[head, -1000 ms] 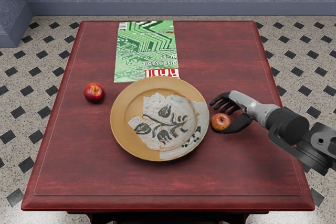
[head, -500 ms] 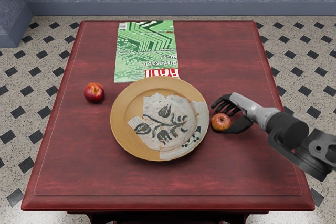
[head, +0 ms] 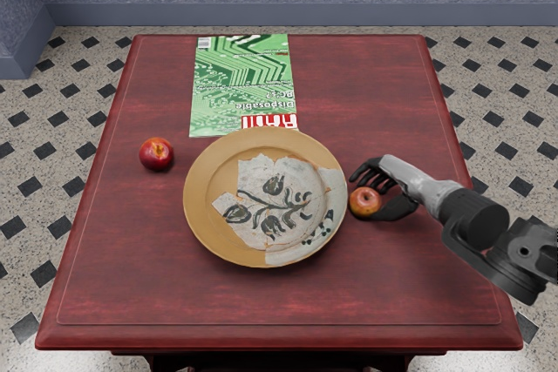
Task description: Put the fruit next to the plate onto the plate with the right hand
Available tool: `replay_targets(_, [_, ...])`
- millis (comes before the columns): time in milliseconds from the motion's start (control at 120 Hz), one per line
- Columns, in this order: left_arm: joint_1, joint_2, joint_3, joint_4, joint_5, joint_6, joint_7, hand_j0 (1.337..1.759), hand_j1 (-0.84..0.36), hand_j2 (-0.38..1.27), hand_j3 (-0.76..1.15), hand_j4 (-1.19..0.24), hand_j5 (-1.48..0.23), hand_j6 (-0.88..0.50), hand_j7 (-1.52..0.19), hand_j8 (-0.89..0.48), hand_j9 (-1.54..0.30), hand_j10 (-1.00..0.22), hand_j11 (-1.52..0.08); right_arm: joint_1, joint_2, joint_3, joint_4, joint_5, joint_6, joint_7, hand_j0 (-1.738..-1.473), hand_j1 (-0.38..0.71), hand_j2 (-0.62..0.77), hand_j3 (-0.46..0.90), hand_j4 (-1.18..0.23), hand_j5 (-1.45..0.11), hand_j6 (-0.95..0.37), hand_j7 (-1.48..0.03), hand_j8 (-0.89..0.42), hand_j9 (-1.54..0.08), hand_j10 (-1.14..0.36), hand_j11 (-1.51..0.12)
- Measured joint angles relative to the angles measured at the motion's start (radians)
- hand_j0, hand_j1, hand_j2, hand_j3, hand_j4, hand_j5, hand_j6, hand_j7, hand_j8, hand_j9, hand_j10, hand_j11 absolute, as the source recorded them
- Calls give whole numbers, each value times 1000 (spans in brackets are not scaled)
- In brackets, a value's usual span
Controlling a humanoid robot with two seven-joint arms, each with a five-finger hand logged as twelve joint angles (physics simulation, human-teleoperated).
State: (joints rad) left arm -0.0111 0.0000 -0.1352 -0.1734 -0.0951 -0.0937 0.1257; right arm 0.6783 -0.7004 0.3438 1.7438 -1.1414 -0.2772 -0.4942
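Observation:
A tan plate (head: pixel 209 206) with a dark leaf pattern lies in the middle of the red table. Just off its right rim sits a small reddish apple (head: pixel 365 202), resting on the table. My right hand (head: pixel 375 192) comes in from the right edge and cups this apple, with its fingers (head: pixel 368 172) curled over the far side and the thumb under the near side. A second red apple (head: pixel 156 153) sits to the left of the plate, apart from it. The left arm does not show.
A green booklet (head: pixel 242 83) lies flat behind the plate, its near edge touching the plate's rim. The table's right edge (head: pixel 471 189) runs close behind my forearm.
My right hand has closed in around the apple beside the plate, and the forearm has dropped a little. The apple has shifted very slightly left. Everything else is still.

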Motion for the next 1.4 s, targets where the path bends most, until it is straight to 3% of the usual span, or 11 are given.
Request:
replay_targets(350, [0,0,0,0,0,0,0,1658,349,0,0,0,0,0,0,0,0,0,0,6,14,0,-1,1,17,-2,-1657,242,-82,0,-494,-637,-447,-638,-471,-636,-495,-636])
replay_targets(750, [0,0,0,0,0,0,0,1658,349,0,0,0,0,0,0,0,0,0,0,8,-39,18,0,15,50,-1,-1657,310,255,0,-633,-834,-486,-827,-522,-827,-637,-827])
replay_targets(1033, [0,0,0,0,0,0,0,1658,349,0,0,0,0,0,0,0,0,0,0,7,-70,70,1,51,118,0,-1658,316,242,0,-651,-887,-449,-865,-485,-877,-657,-877])
replay_targets(1400, [0,0,0,0,0,0,0,1658,349,0,0,0,0,0,0,0,0,0,0,7,-111,229,0,169,333,1,-1658,316,240,0,-655,-894,-445,-870,-480,-885,-660,-885])
